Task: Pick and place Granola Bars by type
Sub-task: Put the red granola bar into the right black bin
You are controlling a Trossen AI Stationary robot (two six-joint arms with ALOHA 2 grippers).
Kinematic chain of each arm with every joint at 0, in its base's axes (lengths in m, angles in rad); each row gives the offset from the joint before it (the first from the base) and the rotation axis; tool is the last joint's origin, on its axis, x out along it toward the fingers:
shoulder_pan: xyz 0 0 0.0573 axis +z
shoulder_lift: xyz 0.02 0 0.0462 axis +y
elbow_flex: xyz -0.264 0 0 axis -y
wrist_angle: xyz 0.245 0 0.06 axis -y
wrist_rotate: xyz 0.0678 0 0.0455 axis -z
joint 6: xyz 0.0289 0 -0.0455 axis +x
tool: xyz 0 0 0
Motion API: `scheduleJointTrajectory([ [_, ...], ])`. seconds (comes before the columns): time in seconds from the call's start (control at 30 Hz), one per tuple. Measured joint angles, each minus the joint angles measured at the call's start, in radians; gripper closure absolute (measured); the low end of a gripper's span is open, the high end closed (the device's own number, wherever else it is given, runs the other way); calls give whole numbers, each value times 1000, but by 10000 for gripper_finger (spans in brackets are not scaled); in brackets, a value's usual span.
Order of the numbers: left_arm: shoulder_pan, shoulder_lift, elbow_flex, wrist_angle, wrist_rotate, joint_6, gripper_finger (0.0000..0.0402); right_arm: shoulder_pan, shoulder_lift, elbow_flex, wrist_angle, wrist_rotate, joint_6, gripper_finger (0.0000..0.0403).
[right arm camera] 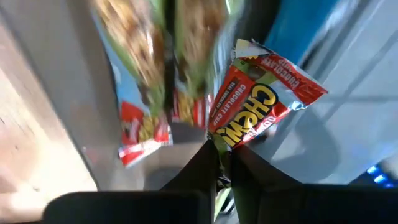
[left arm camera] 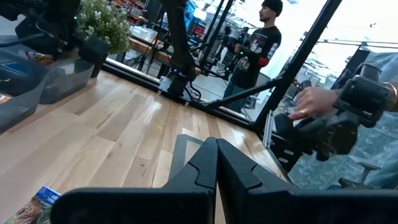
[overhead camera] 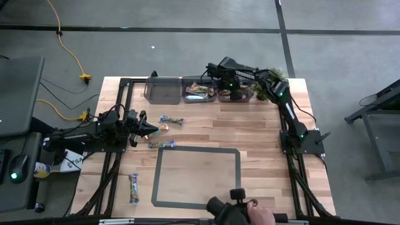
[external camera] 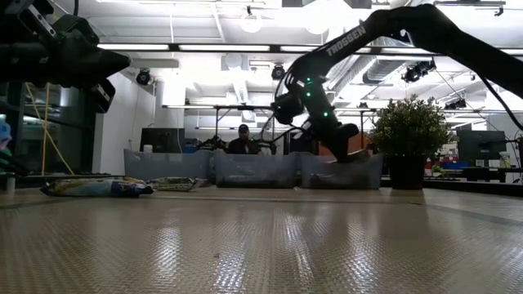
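1. The right pincer (right arm camera: pixel 217 163) is pinching the crimped end of a red bar (right arm camera: pixel 258 112) and hangs over the bins at the far edge of the desk (overhead camera: pixel 262 156), above the rightmost bin (overhead camera: pixel 240 95) in the row.
2. Under the held bar, green-wrapped bars (right arm camera: pixel 186 56) already lie in a bin, so the red one dangles close over a different type (the overhead view puts the pincer roughly over the middle of the rightmost bin).
3. The grip is on the very tip of the wrapper only. My judgement: the bar could slip out or swing, and if let go from here it might land across the bin wall or among the green bars, spoiling the sort.
4. The leftmost bin (overhead camera: pixel 162 89) looks empty from above; a potted plant (overhead camera: pixel 279 76) stands just right of the row, near the arm's elbow, and a careless swing could brush it.
5. The left pincer (overhead camera: pixel 150 128) is pressed together, holding nothing, waiting at the desk's left side.
6. Loose bars remain on the desk: a blue bar (overhead camera: pixel 171 120) and another bar (overhead camera: pixel 161 145) near the left pincer, and a third bar (overhead camera: pixel 133 188) toward the near left corner.
7. A taped rectangle (overhead camera: pixel 197 150) marks the desk's near middle.
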Motion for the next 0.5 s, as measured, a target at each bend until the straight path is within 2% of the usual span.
scheduleJointTrajectory([
  [0.33, 0, 0, 0, 0, -1, 0, 401, 55, 0, 0, 161, 7, -103, 371],
  [0.5, 0, 0, 0, 0, -1, 0, 401, 55, 0, 0, 177, 27, -88, 342],
])
